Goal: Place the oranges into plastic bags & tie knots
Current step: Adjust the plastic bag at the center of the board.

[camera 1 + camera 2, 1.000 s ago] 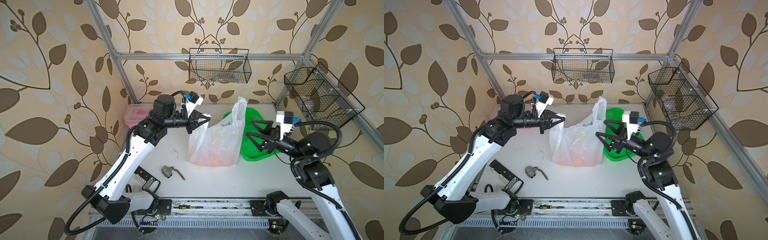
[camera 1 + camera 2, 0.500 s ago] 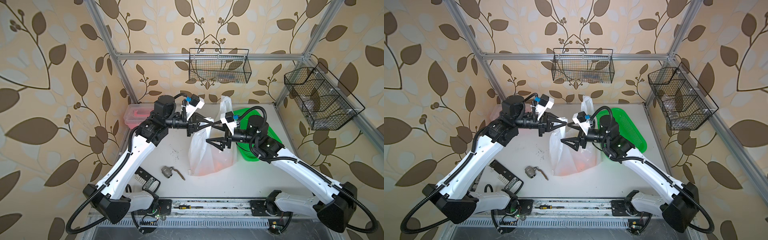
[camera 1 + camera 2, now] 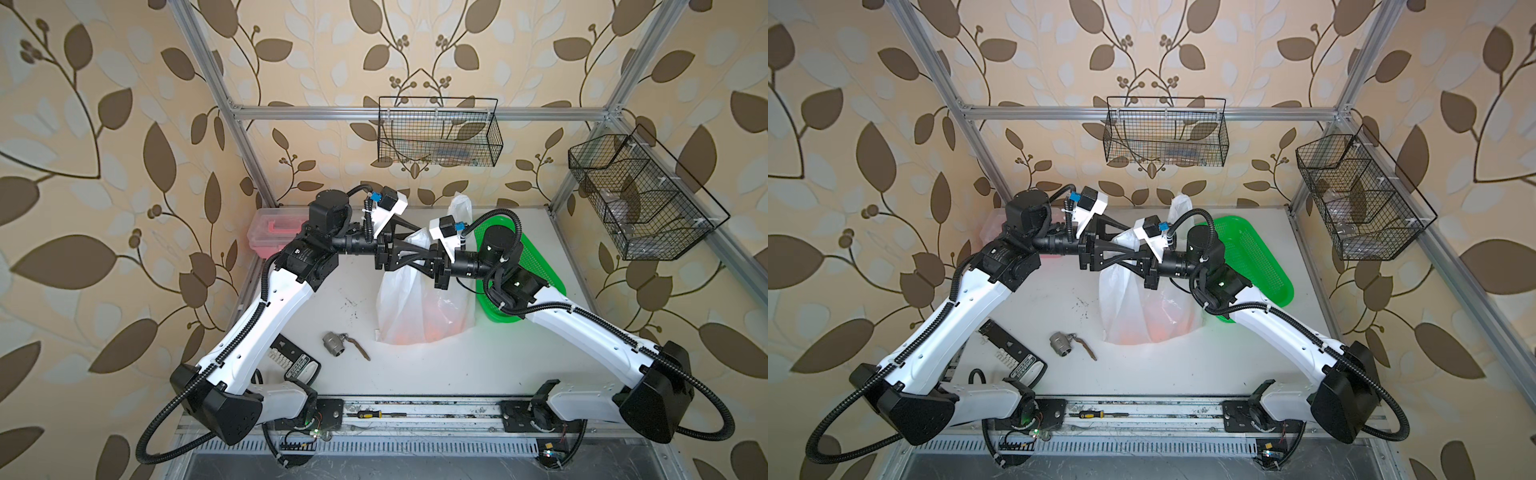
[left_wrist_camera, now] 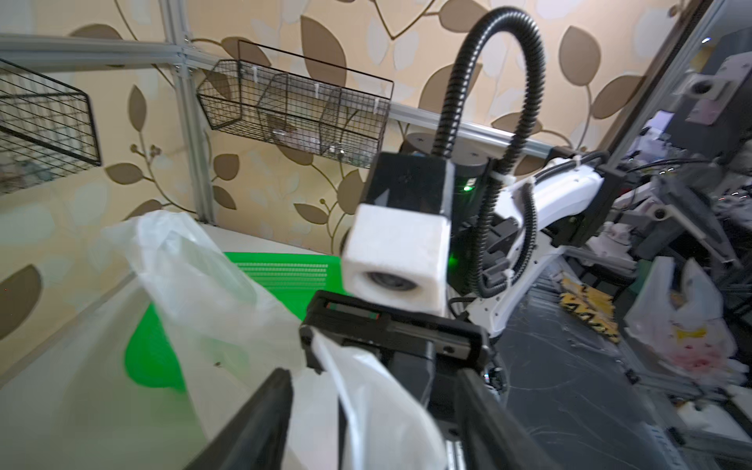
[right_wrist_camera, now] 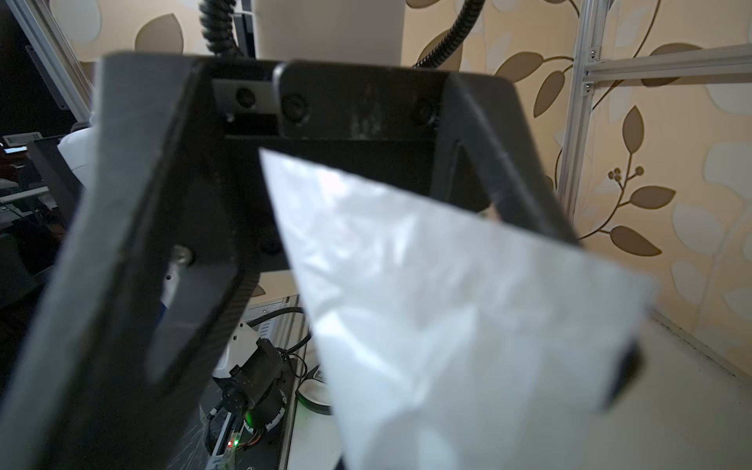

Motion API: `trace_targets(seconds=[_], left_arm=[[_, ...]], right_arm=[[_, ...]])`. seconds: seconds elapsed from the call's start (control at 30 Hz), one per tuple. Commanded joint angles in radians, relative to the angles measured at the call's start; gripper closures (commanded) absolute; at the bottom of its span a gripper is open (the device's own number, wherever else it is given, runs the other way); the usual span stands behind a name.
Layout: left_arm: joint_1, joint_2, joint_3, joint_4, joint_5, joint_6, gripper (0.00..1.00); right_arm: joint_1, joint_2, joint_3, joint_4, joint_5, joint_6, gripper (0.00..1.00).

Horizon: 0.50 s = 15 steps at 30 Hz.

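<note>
Thin white film, the plastic bag point(image 3: 419, 307) stands upright on the surface point(image 3: 436, 374) in the middle of the frame in both top views. The oranges point(image 3: 415, 334) show only as an orange glow at its bottom, so the filling seems done. Above its mouth the two arms meet tip to tip. The right pincer point(image 3: 413, 249) is closed, and I judge it clamps one handle strip, which holds the bag tall. The left pincer point(image 4: 373, 370) has its fingers apart on both sides of this strip, gripping nothing. The other handle point(image 3: 461, 208) stands free higher in the frame, and no knot is made yet.
</note>
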Motion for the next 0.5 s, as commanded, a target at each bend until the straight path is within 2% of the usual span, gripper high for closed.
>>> trace_targets(seconds=[0.0, 0.1, 0.2, 0.27, 0.33, 0.47], left_arm=[[0.019, -0.105, -0.051, 0.084, -0.168, -0.043, 0.14], [0.021, -0.231, -0.166, 0.093, -0.355, -0.058, 0.03], [0.021, -0.376, -0.331, 0.148, -0.505, -0.086, 0.01], [0.020, -0.435, -0.427, 0.178, -0.518, -0.103, 0.01], [0.021, -0.448, -0.500, 0.238, -0.469, -0.140, 0.01], [0.020, -0.405, -0.542, 0.295, -0.394, -0.163, 0.01]], right_arm=[[0.007, -0.009, -0.005, 0.027, 0.080, 0.019, 1.00], [0.007, -0.017, -0.007, 0.011, 0.107, 0.023, 1.00], [0.010, -0.022, -0.005, -0.004, 0.120, 0.022, 1.00], [0.010, -0.025, -0.003, -0.016, 0.128, 0.020, 1.00], [0.012, -0.025, -0.001, -0.026, 0.132, 0.022, 1.00], [0.017, -0.025, 0.004, -0.040, 0.147, 0.026, 1.00]])
